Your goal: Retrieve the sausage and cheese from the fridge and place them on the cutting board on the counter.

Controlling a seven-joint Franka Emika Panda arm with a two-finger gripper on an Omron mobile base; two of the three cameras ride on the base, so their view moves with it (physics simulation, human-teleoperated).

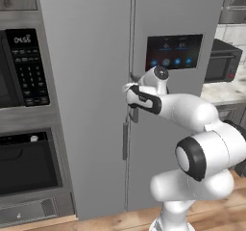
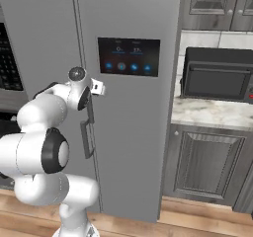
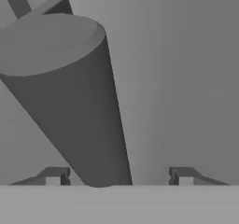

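The tall grey fridge (image 1: 86, 81) (image 2: 133, 142) stands with both doors shut, so the sausage and the cheese are hidden. The cutting board is out of view. My gripper (image 1: 133, 113) (image 2: 91, 106) is at a vertical bar handle (image 1: 125, 141) (image 2: 87, 137) near the seam between the doors. In the hand view the handle (image 3: 79, 101) runs between my gripper's (image 3: 119, 176) two fingertips. The jaws are open, with a clear gap on the right side of the bar. A strip of the marbled counter (image 1: 221, 93) (image 2: 212, 112) shows to the right of the fridge.
A black toaster oven (image 1: 223, 61) (image 2: 217, 75) sits on the counter, over dark grey cabinets (image 2: 207, 164). Left of the fridge are a built-in microwave with keypad (image 1: 29, 66) and a black oven (image 1: 24, 162). A dark touch panel (image 2: 128, 57) is set in the right door.
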